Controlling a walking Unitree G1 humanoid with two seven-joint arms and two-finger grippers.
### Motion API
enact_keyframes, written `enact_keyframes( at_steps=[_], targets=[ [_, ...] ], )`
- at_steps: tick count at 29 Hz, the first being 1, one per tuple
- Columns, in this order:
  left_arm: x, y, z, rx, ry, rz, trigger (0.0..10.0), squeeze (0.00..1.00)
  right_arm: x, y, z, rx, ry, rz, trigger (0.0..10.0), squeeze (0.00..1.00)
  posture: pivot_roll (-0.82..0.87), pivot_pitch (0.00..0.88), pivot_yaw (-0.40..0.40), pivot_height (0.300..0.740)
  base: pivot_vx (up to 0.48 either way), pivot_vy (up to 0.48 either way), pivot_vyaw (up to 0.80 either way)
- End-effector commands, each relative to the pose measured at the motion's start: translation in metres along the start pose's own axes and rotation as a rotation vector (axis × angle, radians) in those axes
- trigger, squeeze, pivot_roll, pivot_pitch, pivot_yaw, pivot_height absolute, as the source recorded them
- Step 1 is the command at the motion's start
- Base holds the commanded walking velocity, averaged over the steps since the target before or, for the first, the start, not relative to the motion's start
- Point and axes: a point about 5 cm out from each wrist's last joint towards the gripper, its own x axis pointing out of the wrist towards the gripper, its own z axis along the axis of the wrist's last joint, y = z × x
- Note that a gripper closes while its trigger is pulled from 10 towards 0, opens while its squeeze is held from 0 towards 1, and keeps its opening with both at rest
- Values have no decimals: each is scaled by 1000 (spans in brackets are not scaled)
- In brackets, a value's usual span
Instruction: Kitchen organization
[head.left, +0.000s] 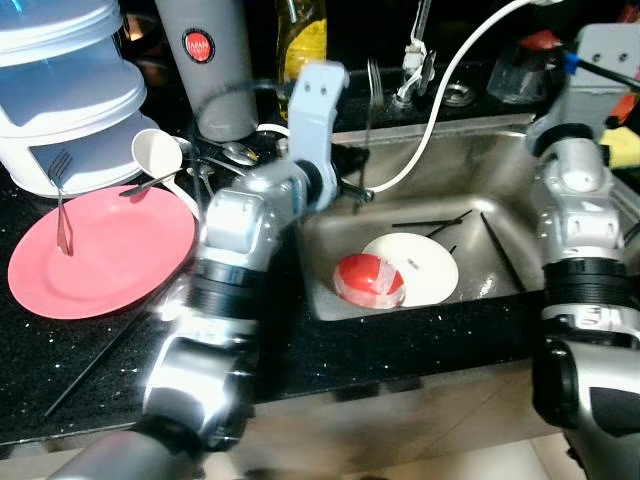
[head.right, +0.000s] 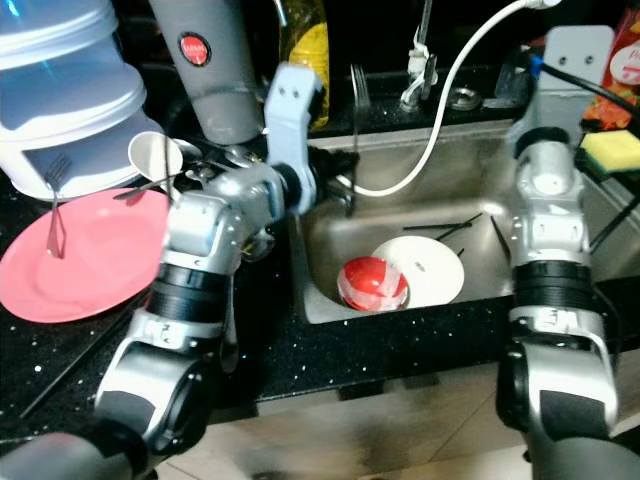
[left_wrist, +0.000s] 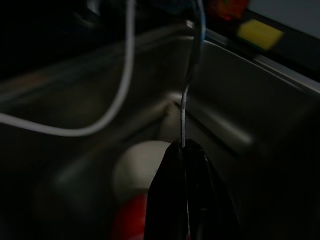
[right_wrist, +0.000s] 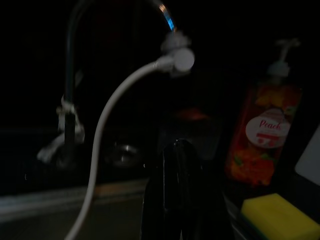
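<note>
Left gripper (left_wrist: 186, 150) fingers pinch fork (head.left: 372, 120) over sink (head.left: 500, 160)

Fork (head.left: 370, 120): we see it metal, upright, tines up, over the sink's left edge.
Hold: our left tool (left_wrist: 186, 150) pinches its handle.

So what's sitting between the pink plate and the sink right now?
In the left eye view, the robot's left arm crosses the black counter between the pink plate and the sink, its left pincer holding a fork upright.
</note>
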Motion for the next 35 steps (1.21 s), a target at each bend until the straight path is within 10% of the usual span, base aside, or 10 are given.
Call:
enact_keyframes(
  at_steps=[1, 9, 10, 17, 23, 27, 35],
  targets=[
    [3, -2, -12, -54, 43, -4, 10000, 1000, -3, 5, -4, -8, 32, 123, 10000, 0, 55, 0, 69, 740, 0, 0, 0],
    [-3, -2, -6, -22, 34, -13, 10000, 1000, -6, 9, 2, 36, 54, 365, 10000, 0, 66, 0, 57, 740, 0, 0, 0],
    [-7, 0, -2, -24, 9, 1, 10000, 0, -8, 11, 4, 40, 51, 424, 10000, 0, 70, 0, 53, 740, 0, 0, 0],
    [-46, 23, 19, 154, -88, 207, 10000, 0, -22, 43, 20, 137, -17, 705, 10000, 0, 87, 0, 31, 740, 0, 0, 0],
    [-110, 30, -2, 303, -10, 365, 10000, 0, -46, 109, 23, 280, -15, 929, 10000, 0, 125, 0, 24, 740, 0, 0, 0],
    [-163, 39, -29, 461, 160, 531, 10000, 0, -67, 144, 32, 385, -32, 1104, 10000, 0, 184, 0, 7, 740, 0, 0, 0],
    [-196, 35, -62, 544, 367, 669, 10000, 0, -70, 161, 35, 460, -22, 1140, 10000, 0, 234, 0, -14, 740, 0, 0, 0]
  ],
)
